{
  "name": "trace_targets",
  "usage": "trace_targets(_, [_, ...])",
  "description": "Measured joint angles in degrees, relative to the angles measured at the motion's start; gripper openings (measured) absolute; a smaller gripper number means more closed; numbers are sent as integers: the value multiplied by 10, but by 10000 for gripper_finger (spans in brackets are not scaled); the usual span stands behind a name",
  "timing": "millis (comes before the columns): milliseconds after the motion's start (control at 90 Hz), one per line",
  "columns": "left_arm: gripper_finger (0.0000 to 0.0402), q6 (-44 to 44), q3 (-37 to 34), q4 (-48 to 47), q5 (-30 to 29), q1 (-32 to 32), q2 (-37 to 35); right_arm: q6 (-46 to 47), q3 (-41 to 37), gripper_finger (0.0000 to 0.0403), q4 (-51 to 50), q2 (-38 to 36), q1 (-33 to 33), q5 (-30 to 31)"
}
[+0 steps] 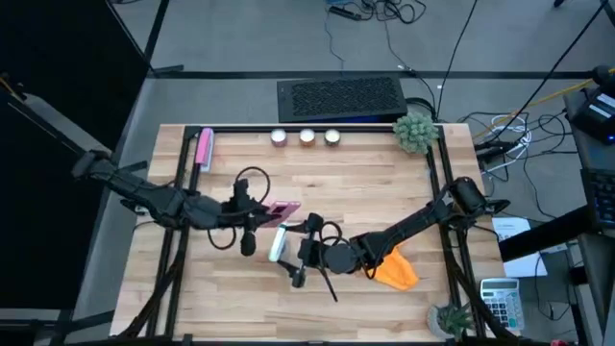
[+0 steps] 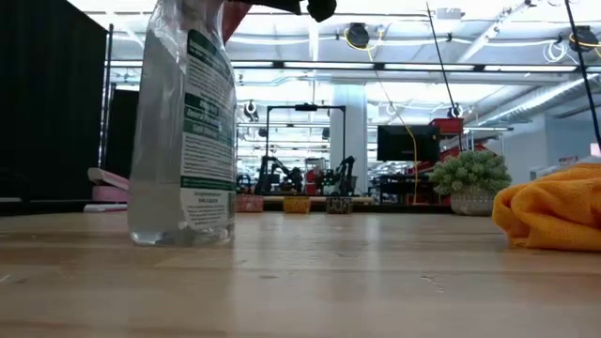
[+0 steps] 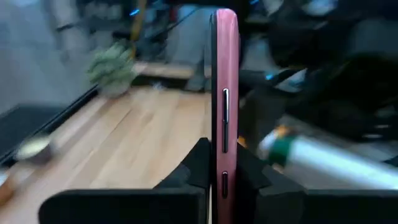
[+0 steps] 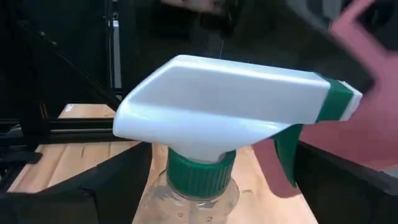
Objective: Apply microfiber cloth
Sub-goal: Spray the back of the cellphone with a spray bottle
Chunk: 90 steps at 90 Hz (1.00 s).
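- The wooden surface [image 1: 365,183] carries everything I work with; a black mat [image 1: 341,96] lies beyond its far edge, with a small potted plant [image 1: 414,132] at the far right corner and another plant [image 1: 450,317] at the near right corner.
- My right arm reaches in from the right side toward the middle, and its end effector [image 1: 306,252] sits at the clear spray bottle [image 2: 183,131]. The right wrist view looks straight onto the white and green trigger head, but I cannot tell whether the fingers are closed on the bottle.
- My left arm comes in from the left, and its end effector [image 3: 217,171] is clamped on a pink-cased phone [image 3: 225,106], holding it on edge above the middle of the surface, just beside the spray head.
- The microfiber cloth [image 1: 396,268] lies bunched on the surface under the right forearm, near the right side and apart from both end effectors.
- I judge wiping has not begun. To do it well, I would set the bottle down upright clear of the phone, pinch the cloth near one edge so a loose fold hangs free, and keep the left grip firm.
- Three small cups [image 1: 307,136] line the far edge, and a pink stick [image 1: 204,149] lies at far left, both out of my path.
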Motion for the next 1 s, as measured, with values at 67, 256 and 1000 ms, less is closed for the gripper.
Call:
trace_targets(67, [10,-5,0,-3,40,12,0,0,0,342,-2,0,1,-1])
trace_targets(256, [10,-26,0,-51,49,23,3,-12,0,338,-1,0,3,0])
trace_targets(1000, [10,-29,0,-52,49,22,4,6,1,128,-20,0,3,1])
